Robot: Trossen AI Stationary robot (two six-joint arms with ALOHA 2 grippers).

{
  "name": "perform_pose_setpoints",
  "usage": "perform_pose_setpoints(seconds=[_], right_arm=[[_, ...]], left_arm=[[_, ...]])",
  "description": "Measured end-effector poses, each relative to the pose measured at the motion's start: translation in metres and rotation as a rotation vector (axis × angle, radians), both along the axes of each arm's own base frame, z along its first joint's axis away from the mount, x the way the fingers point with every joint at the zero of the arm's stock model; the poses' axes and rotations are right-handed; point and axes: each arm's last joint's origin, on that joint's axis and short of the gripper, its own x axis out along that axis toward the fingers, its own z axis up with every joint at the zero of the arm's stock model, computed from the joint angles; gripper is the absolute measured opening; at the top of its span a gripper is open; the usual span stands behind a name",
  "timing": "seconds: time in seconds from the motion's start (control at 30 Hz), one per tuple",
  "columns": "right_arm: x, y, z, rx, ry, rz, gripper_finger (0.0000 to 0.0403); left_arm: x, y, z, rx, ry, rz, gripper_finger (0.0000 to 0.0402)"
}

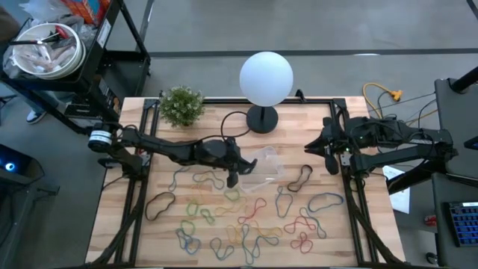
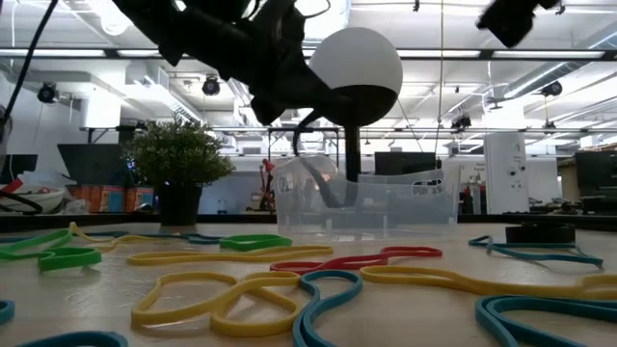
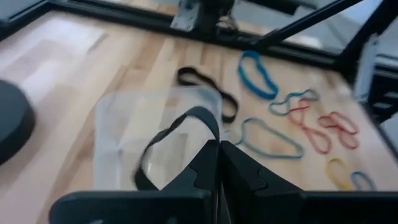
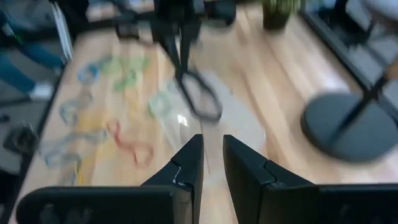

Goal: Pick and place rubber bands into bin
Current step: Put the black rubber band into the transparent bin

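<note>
the bin (image 1: 267, 166) sits on the table (image 1: 134, 224) near the lamp base (image 1: 261, 118); whether it holds anything cannot be told. the left gripper (image 1: 232, 178), at the bin's edge, is clamped on a black band (image 3: 171, 134) hanging over the tray. remaining rubber bands (image 1: 246, 217) lie scattered in front. the right gripper (image 1: 331, 161) is moving at the table's right edge, fingers slightly parted, holding nothing.

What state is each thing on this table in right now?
Left end effector: shut on a black rubber band, hanging over the bin.
Right end effector: raised at the table's right edge, fingers slightly apart, holding nothing.
Bin: upright on the table.
Loose rubber bands: lying flat, scattered across the table.
Globe lamp: standing upright.
Potted plant: standing upright.
</note>
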Motion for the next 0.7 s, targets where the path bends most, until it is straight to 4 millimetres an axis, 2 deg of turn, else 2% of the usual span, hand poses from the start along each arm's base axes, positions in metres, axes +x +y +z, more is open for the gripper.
perform_pose_setpoints(seconds=[0.2,0.5,0.7], right_arm=[[-0.01,0.0,-0.017,0.027,0.174,-0.016,0.0057],[-0.01,0.001,-0.042,0.017,0.279,0.039,0.0057],[-0.01,0.003,-0.061,0.049,0.343,0.114,0.0057]], left_arm=[[-0.001,-0.003,0.0,0.078,0.066,0.06,0.0004],[0.003,-0.004,0.008,0.094,0.074,0.064,0.0073],[0.003,-0.005,0.008,0.015,0.071,0.049,0.009]])
